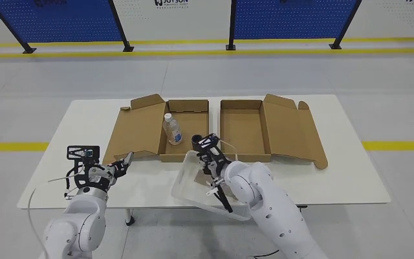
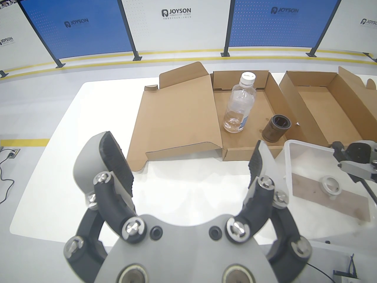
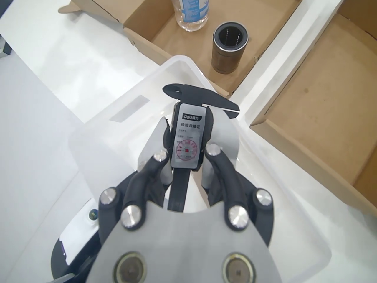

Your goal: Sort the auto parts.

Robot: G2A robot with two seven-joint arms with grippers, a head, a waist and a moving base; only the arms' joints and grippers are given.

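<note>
Top view has the table (image 1: 336, 175) running across the middle of the frame, with two open cardboard boxes side by side at its centre and a clear plastic bin (image 1: 184, 178) just below them. My right claw (image 3: 188, 123) is clenched on a black caliper (image 3: 200, 97), gripping the slider body. It holds the tool above the bin, close to the bin's rim on the side nearest the boxes.

The left-frame box (image 1: 187, 107) holds a clear bottle (image 1: 173, 128) standing on its floor. A dark linear bearing (image 3: 229, 47) stands upright in the box corner nearest the bin. I count the bearing as sorted. The right-frame box (image 1: 244, 129) shows only bare cardboard floor.

In the left wrist view a small metal ring (image 2: 331, 185) sits on the bin floor, not yet picked. My left claw (image 2: 185, 145) is released, jaws spread wide, and hangs over bare table at the lower left of the top view, well apart from the bin.

My read is that the job is early to midway — one part is boxed, one is in hand and has no box yet, and one is waiting in the bin. I'd guess the caliper goes to the right-frame box, but nothing here confirms that.
</note>
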